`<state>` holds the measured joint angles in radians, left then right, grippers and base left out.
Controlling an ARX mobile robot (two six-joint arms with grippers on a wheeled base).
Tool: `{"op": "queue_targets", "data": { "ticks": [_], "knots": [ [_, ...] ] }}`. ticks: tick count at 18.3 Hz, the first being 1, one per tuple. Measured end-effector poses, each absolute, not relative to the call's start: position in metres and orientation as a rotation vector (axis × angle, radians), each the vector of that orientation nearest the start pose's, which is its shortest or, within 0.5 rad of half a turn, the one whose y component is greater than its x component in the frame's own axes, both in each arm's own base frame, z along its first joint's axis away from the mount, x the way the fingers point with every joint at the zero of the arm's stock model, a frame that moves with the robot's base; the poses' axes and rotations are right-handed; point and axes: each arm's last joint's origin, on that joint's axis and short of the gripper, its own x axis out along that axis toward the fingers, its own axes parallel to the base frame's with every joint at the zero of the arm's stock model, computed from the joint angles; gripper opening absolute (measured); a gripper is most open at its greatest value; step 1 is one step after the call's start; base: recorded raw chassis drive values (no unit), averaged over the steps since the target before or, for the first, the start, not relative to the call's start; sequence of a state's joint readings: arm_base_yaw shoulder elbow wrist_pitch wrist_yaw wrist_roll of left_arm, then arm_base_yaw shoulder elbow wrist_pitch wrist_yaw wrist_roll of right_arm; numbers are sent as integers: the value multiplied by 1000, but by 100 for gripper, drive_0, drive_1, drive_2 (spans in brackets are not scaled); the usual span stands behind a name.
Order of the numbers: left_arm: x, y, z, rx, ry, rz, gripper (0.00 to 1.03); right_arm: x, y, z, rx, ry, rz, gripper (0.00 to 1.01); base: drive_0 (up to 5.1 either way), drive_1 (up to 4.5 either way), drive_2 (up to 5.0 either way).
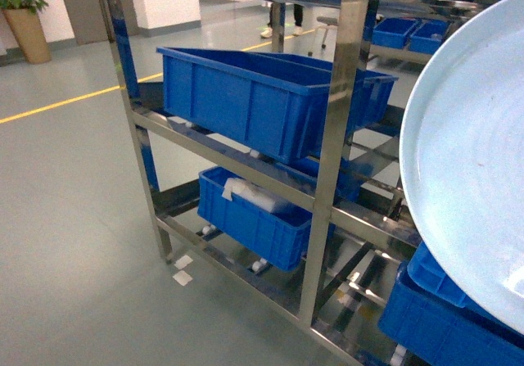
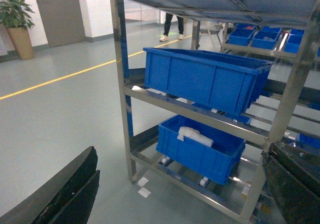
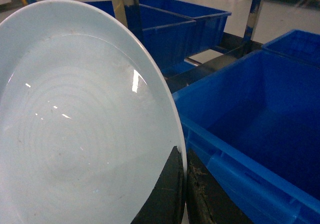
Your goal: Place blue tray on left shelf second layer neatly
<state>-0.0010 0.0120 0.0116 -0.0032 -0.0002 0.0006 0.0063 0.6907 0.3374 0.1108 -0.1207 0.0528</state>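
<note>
The blue tray (image 3: 75, 129) filled the left and centre of the right wrist view, tilted steeply on edge, its glossy inner face with faint concentric rings turned toward the camera. At the bottom centre of that frame the right gripper (image 3: 184, 194) pinched the tray's rim: one dark finger (image 3: 165, 196) lay against the inner face and the other (image 3: 210, 201) sat behind the rim, so the jaws were closed on the tray's lower edge. Just behind the tray, at the right of the frame, a deep blue crate (image 3: 260, 129) stood open.

In the head view the same tray (image 1: 471, 153) occupied the right edge of the frame, held in the air above a blue crate (image 1: 442, 317) at the lower right and not resting on any shelf layer. The steel shelf (image 1: 336, 137) ran through the centre of the picture, with a large blue crate (image 1: 246, 96) on a middle layer and a smaller blue crate (image 1: 254, 219) holding a white object (image 1: 246, 192) on the layer beneath.

In the left wrist view the left gripper showed one dark finger (image 2: 65, 194) at the lower left corner and another at the lower right; the jaws stood wide apart with nothing between them, facing the shelf (image 2: 120, 83) across the grey floor (image 2: 60, 114). A potted plant (image 2: 17, 21) stood at the upper left.
</note>
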Motion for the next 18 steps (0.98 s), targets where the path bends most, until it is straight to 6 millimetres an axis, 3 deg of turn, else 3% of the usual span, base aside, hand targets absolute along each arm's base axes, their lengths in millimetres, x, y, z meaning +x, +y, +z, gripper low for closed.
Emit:
{"op": "queue_targets", "data": {
  "ticks": [4,18],
  "knots": [
    [98,0,166,0,10,4,98,161,5,220,67,248,128,2,-367,151,-291],
    [98,0,166,0,5,0,98,161,5,220,67,249,122,2,-161,-161,-161]
  ]
}}
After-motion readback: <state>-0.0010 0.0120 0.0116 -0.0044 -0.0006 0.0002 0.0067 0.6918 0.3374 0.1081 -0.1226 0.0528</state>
